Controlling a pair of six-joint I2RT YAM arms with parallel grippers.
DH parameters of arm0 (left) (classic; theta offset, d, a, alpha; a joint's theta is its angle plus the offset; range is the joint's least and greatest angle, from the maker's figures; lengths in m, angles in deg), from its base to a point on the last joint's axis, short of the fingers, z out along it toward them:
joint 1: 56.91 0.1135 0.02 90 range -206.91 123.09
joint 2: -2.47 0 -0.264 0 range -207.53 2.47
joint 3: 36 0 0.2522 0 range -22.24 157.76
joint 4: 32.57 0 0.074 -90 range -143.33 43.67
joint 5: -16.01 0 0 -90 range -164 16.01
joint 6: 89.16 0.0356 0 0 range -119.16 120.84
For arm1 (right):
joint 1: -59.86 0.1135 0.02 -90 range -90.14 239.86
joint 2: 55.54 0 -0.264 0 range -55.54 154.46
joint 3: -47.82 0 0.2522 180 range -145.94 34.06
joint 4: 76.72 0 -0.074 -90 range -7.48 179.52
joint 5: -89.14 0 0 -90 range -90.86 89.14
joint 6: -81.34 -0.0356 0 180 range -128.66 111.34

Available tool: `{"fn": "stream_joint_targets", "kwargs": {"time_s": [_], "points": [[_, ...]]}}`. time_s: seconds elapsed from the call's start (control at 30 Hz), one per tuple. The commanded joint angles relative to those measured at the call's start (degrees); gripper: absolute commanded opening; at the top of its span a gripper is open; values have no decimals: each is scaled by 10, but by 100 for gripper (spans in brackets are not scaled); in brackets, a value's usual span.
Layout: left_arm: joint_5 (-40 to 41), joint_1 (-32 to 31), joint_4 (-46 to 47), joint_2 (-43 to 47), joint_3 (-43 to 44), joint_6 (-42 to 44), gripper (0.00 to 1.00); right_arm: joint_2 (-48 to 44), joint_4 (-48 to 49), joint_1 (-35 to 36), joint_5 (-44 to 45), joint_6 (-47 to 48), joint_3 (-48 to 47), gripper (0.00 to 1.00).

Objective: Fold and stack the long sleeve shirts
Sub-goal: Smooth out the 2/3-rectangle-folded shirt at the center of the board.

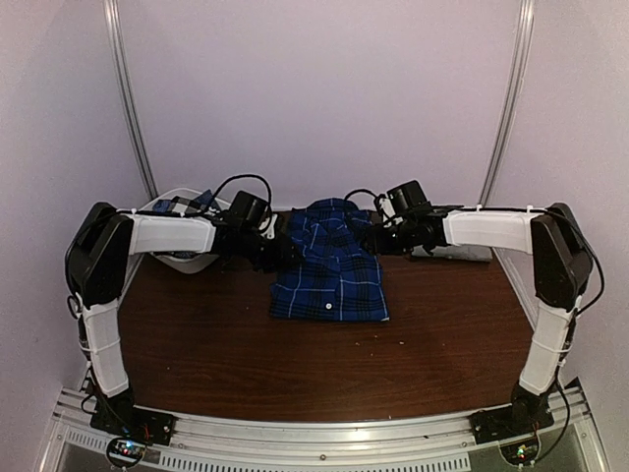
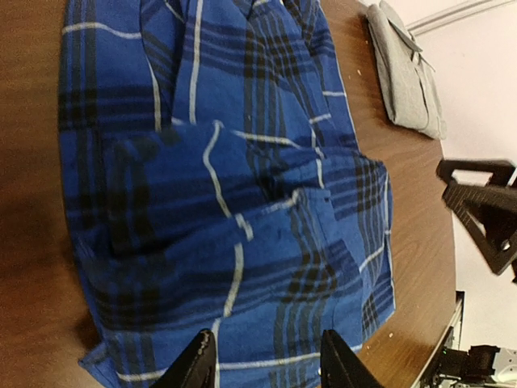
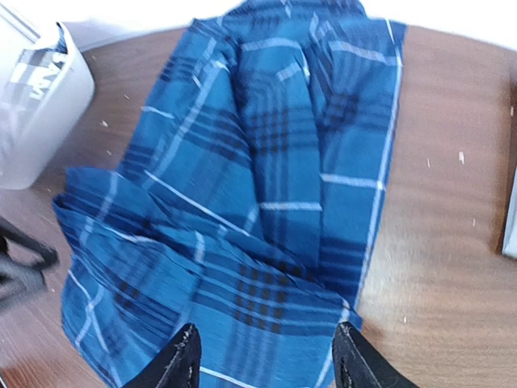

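The royal-blue plaid shirt lies partly folded and rumpled at the middle back of the table. It fills the left wrist view and the right wrist view. My left gripper is at its left edge, open and empty just above the cloth. My right gripper is at its right edge, open and empty over the cloth. A flat grey felt bag lies at the back right. A black-and-white check cloth shows inside the basket.
The white plastic basket stands at the back left behind my left arm and shows in the right wrist view. Bare brown table lies in front of the shirt. Pale walls close in the back and sides.
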Motion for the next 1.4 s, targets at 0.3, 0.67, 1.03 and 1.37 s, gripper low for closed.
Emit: {"fn": "stream_joint_targets", "kwargs": {"time_s": [0.3,0.67,1.03,1.37], "points": [[95,39,-65,-35,67,95,54,29,111,-74,-131,-32,106,58],[60,42,-59,-89,109,125,59,93,138,-86,-183,-47,74,55],[44,43,-28,-111,145,134,42,105,119,-86,-181,-39,37,32],[30,43,-9,-97,128,153,0,75,99,-84,-169,-6,32,3]]}}
